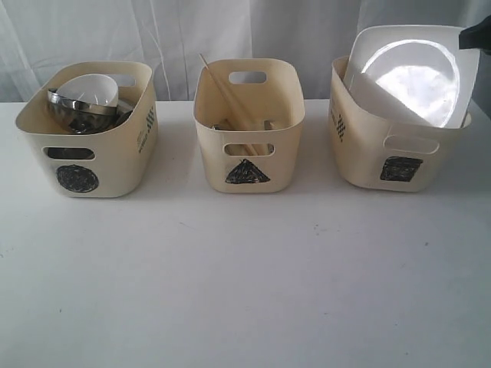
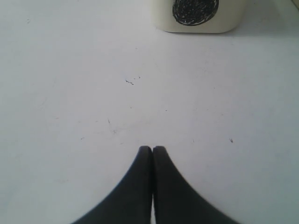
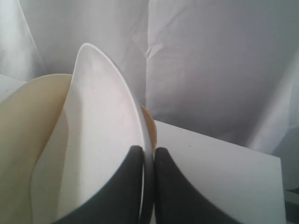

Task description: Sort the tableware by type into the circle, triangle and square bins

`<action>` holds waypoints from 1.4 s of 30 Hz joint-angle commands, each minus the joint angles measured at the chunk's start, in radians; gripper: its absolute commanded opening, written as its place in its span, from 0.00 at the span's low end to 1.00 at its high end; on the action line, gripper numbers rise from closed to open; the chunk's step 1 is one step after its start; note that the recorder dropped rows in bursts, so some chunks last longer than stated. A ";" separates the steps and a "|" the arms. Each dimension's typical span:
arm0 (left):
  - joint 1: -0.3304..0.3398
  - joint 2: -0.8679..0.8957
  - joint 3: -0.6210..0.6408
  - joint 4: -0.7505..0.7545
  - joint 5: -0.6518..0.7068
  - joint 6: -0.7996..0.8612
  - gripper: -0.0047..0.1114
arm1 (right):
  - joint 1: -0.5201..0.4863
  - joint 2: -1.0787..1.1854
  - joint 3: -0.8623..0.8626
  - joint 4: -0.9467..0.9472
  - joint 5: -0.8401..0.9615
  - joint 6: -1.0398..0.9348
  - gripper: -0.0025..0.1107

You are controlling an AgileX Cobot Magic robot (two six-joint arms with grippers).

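- Exterior: on the table (image 1: 245, 291), the circle bin (image 1: 115, 165) holds a white bowl (image 1: 88, 88) on a steel bowl (image 1: 77, 115). The triangle bin (image 1: 211, 149) holds chopsticks (image 1: 222, 88). The plate (image 1: 410, 77) leans tilted in the square bin (image 1: 360, 153).
- Left wrist: left end effector (image 2: 152, 149) closed, holding nothing, over the table near the circle bin.
- Right wrist: right end effector (image 3: 148, 151) clamped on the plate's rim, one finger on each face.

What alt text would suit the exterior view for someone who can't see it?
Three cream bins stand in a row on a white table. The circle bin holds a white bowl and steel bowl, the triangle bin chopsticks, and the square bin a tilted white plate with the right gripper at its corner.
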 commanded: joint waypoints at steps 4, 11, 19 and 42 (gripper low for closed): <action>0.002 -0.004 0.007 -0.006 0.009 0.004 0.04 | 0.005 0.024 0.033 -0.036 0.048 0.012 0.02; 0.002 -0.004 0.007 -0.006 0.009 0.004 0.04 | 0.005 0.024 0.033 -0.036 0.120 0.058 0.13; 0.002 -0.004 0.007 -0.006 0.009 0.004 0.04 | 0.005 0.008 0.033 -0.036 0.152 0.102 0.39; 0.002 -0.004 0.007 -0.006 0.009 0.004 0.04 | 0.034 -0.408 0.000 -0.014 0.182 0.906 0.02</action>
